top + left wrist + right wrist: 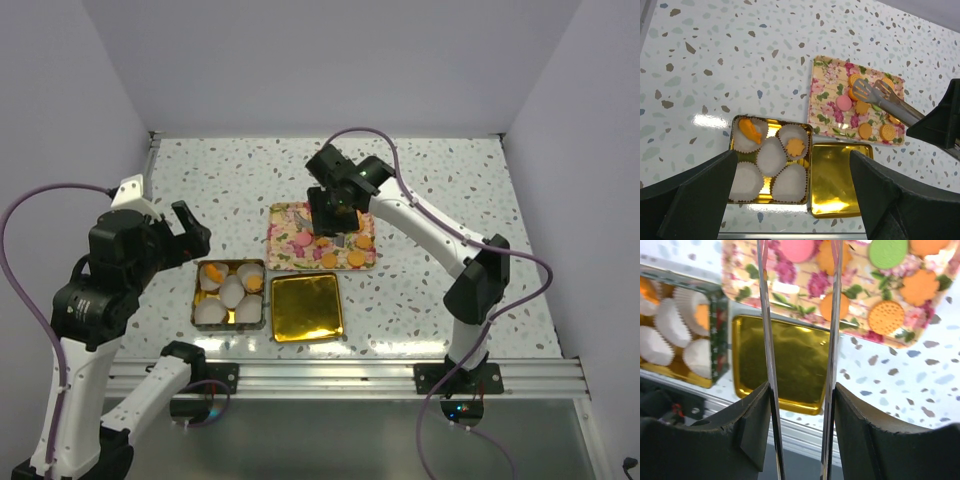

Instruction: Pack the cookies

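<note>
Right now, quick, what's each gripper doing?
Left gripper: open, holding nothing.
Right gripper: closed on the metal tongs.

The right gripper hangs over the flowered tray of cookies — the left gripper spread wide beside the tin.

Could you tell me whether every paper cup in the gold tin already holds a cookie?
No: only two paper cups in the gold tin hold an orange cookie, while the rest are empty.
</note>
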Action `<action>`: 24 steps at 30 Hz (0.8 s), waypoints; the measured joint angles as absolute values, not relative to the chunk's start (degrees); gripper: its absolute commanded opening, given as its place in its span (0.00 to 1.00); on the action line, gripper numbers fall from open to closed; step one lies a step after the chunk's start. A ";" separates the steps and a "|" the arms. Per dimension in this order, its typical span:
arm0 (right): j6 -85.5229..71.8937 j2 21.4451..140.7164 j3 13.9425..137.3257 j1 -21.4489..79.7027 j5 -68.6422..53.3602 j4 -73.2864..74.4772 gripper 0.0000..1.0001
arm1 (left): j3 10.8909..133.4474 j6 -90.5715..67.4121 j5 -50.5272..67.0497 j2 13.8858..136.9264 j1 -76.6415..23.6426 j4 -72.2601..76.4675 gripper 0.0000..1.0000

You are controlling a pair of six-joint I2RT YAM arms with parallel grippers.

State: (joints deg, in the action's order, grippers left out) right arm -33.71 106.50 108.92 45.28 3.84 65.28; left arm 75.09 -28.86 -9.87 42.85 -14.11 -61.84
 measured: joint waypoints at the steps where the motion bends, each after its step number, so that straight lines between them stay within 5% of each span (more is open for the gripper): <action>1: -33.34 106.54 108.53 45.28 4.67 66.11 0.54 | 75.09 -28.86 -9.89 42.96 -14.20 -61.76 1.00; 24: -31.88 111.50 106.54 45.36 7.81 70.67 0.51 | 74.22 -27.86 -11.07 43.81 -16.29 -61.36 1.00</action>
